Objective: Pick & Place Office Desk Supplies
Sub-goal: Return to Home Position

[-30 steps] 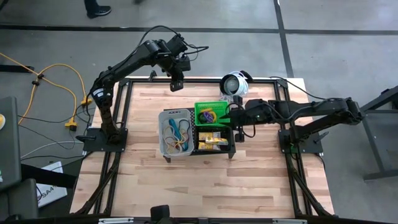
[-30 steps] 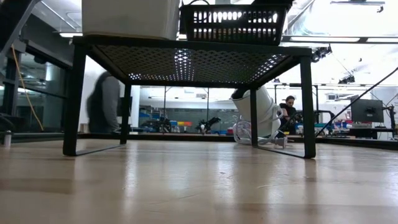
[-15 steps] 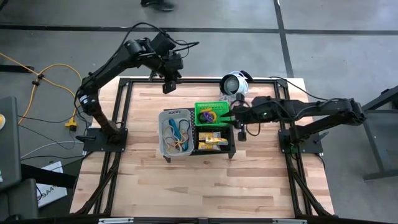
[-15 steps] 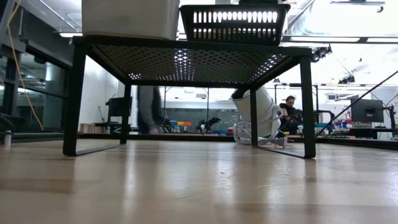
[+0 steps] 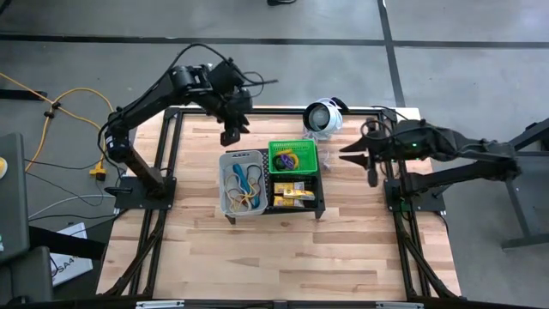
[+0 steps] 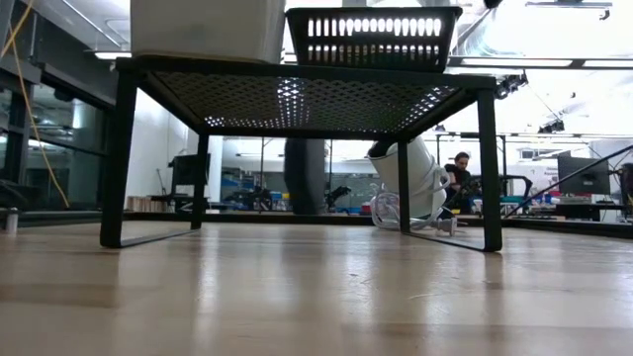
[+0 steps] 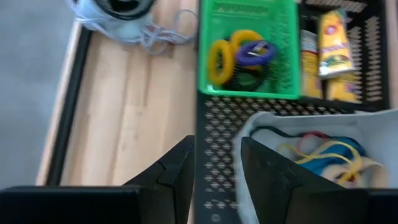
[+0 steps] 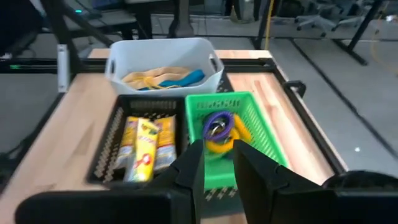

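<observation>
Green plastic forms the bin [image 5: 293, 144] on the upper right part of the black perforated stand [image 6: 297, 99], which sits at the middle of the wooden table [image 5: 257, 257] in the high view. Inside this green bin lie coiled loops [image 5: 290, 160] in purple, yellow and green. Directly below it in the frame, also on the stand, the black bin [image 6: 374, 40] holds yellow boxes [image 5: 294, 193]. The white bin [image 5: 223, 184] fills the left part of the stand and holds rubber bands [image 5: 243, 184] in tan, blue and yellow. In the low view, the white bin and the black bin rest on top of the stand at the upper edge of the frame.

The left gripper [image 5: 230, 135] hangs above the table just above and left of the white bin in the high view, with its fingers parted and nothing between them. The right gripper [image 5: 346, 154] is right of the green bin and apart from it, its fingers spread and empty.

A round white-and-silver device [image 5: 322, 115] lies on the table above the green bin in the frame. Beyond the table, a person [image 6: 305, 176] stands in the room.
</observation>
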Motion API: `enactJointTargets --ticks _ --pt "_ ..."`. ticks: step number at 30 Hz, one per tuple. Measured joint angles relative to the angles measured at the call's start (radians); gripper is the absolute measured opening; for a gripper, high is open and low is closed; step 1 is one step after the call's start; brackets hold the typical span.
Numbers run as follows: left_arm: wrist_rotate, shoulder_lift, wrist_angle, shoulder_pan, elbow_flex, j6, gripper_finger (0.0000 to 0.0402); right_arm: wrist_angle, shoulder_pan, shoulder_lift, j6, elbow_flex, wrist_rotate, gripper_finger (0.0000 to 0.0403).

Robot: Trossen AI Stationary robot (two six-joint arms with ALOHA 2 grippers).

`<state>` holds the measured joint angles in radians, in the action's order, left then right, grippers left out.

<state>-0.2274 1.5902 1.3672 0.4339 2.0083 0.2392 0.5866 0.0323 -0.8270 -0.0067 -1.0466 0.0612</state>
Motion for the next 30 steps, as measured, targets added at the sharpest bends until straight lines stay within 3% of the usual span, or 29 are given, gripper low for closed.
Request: enactJointTargets --ticks 5,10,16,30 --pt "-0.001 0.0 0.006 -0.089 -0.001 -0.038 0.0126 0.038 -0.032 0.044 0.045 0.032 -0.019 0.0073" --pt "0.012 0.0 0.012 -0.194 -0.001 -0.06 0.0126 -0.095 -0.069 0.159 0.076 0.246 -0.015 0.0073" --pt "0.122 0.0 0.012 -0.286 -0.002 -0.106 0.0126 -0.239 -0.078 0.323 0.139 0.467 -0.013 0.0073" --pt "0.137 -0.055 -0.012 -0.322 -0.003 -0.142 0.0126 -0.406 -0.078 0.581 0.213 0.78 -0.012 0.0073"
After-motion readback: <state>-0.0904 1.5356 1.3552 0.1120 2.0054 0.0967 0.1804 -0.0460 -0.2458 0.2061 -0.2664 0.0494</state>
